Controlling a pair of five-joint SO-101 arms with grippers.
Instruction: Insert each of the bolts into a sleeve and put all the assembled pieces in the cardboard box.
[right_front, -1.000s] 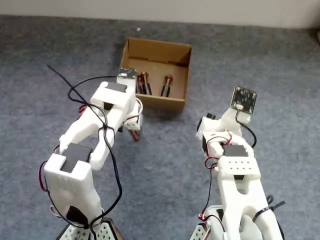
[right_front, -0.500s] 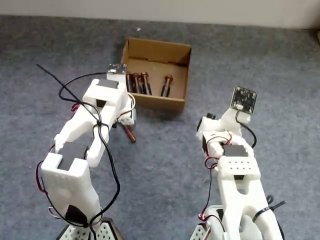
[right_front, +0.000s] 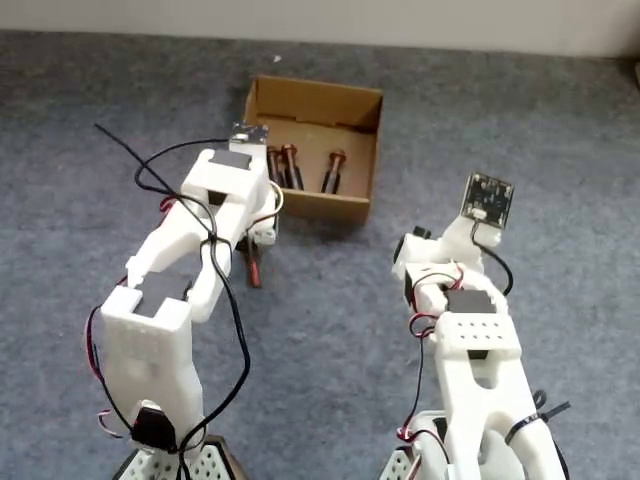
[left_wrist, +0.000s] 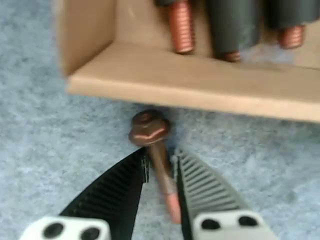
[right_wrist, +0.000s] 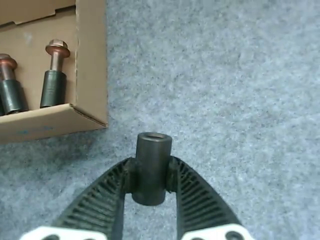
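Observation:
The cardboard box (right_front: 318, 205) sits at the back of the table, holding four bolts in dark sleeves (right_front: 289, 166). My left gripper (right_front: 255, 258) hovers just in front of the box's left front corner, closing on a bare copper bolt (left_wrist: 150, 131). The bolt's hex head points toward the box wall (left_wrist: 200, 90). My right gripper (right_wrist: 151, 167) stays to the right of the box, shut on an empty dark sleeve (right_wrist: 152, 155) whose open end faces away from the fingers. In the high view that gripper (right_front: 408, 258) lies under its arm.
Grey carpet covers the table all around the box. The assembled pieces (right_wrist: 54, 75) lie along the near side of the box (right_wrist: 92, 60). A black cable (right_front: 150, 175) loops off the left arm. Open carpet lies between the two grippers.
The left arm swung a little left, then back toward the box, with its gripper now closing on the bolt. The right arm has not moved.

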